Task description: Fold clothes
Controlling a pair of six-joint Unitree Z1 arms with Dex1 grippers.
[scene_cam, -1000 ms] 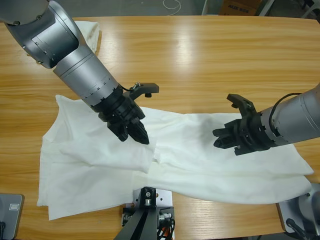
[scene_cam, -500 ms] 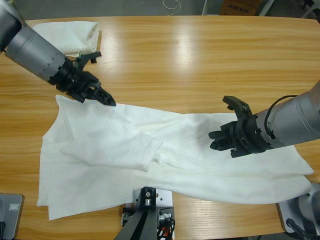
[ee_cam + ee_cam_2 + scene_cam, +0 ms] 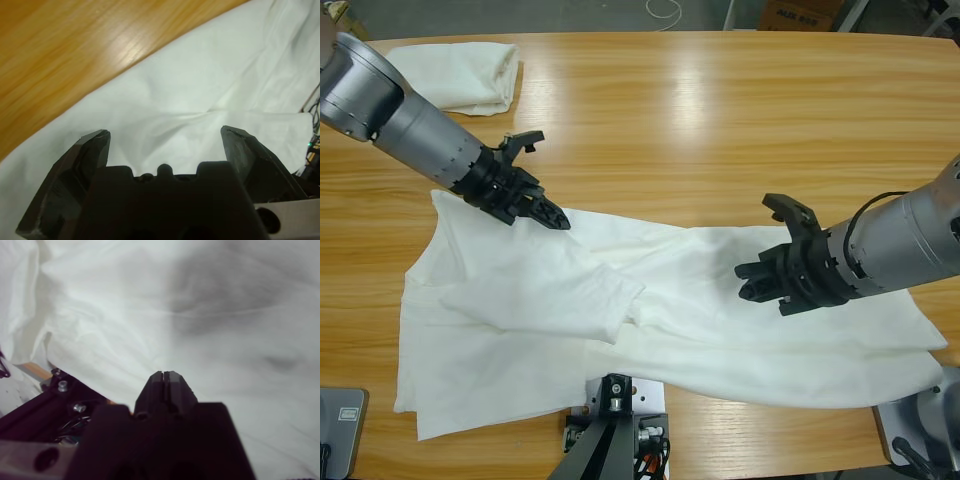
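Observation:
A white T-shirt (image 3: pixel 720 310) lies spread and rumpled across the near half of the table, one part folded over on its left side. My left gripper (image 3: pixel 552 215) is open at the shirt's upper left edge. In the left wrist view the left gripper (image 3: pixel 165 135) has the T-shirt (image 3: pixel 200 85) just beyond its jaws, with bare wood past the hem. My right gripper (image 3: pixel 750 283) hovers over the shirt's right half. The right wrist view shows the right gripper (image 3: pixel 167 375) shut, with nothing seen between its jaws and the T-shirt (image 3: pixel 225 315) filling the view.
A second white shirt (image 3: pixel 465 72) lies folded at the table's far left corner. The wooden table (image 3: pixel 720 130) shows bare behind the spread shirt. A rig frame (image 3: pixel 45 415) shows beyond the shirt's edge in the right wrist view.
The left arm pulled back from the shirt's middle to the far left, then moved slightly right onto the shirt's upper edge. The right gripper crept a little left.

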